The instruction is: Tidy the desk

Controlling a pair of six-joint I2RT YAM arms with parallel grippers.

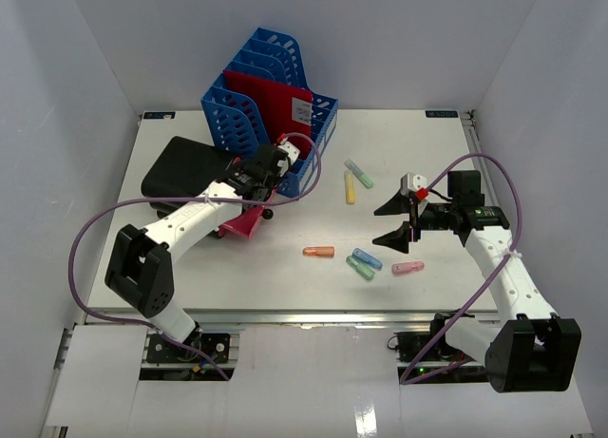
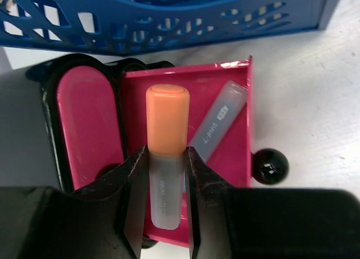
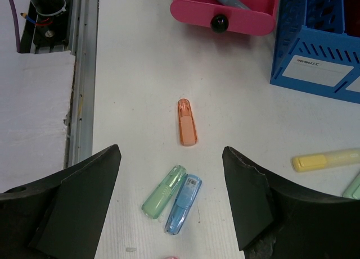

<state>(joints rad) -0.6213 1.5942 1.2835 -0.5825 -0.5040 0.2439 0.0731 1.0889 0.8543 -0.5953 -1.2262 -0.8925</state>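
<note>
Your left gripper (image 2: 166, 155) was partly closed, its two fingers pinching the clear barrel of an orange-capped highlighter (image 2: 167, 118), cap pointing away from the wrist. It held that marker over a pink drawer (image 2: 225, 82), though whether the marker touched the drawer floor could not be told. A pale highlighter (image 2: 218, 121) lay slanted inside the drawer just beside the held one, and a black knob (image 2: 270, 166) stuck out of the drawer's front. The drawer sat on the desk (image 1: 190, 286) just in front of the blue file rack (image 2: 169, 17), and lay directly under that gripper, at the back left. Your right gripper (image 1: 382, 226) stood wide open with nothing between its fingers, hovering above the right half of the desk with its tips pointing toward the middle. Ahead of its open jaws an orange highlighter (image 3: 187, 122) lay alone on the bare surface. Nearer the fingers, a green highlighter (image 3: 163, 191) and a blue highlighter (image 3: 183, 204) lay side by side, touching. A yellow highlighter (image 3: 326, 159) lay off to one side, and a pink highlighter (image 1: 408, 267) lay just below the gripper in the overhead view.
</note>
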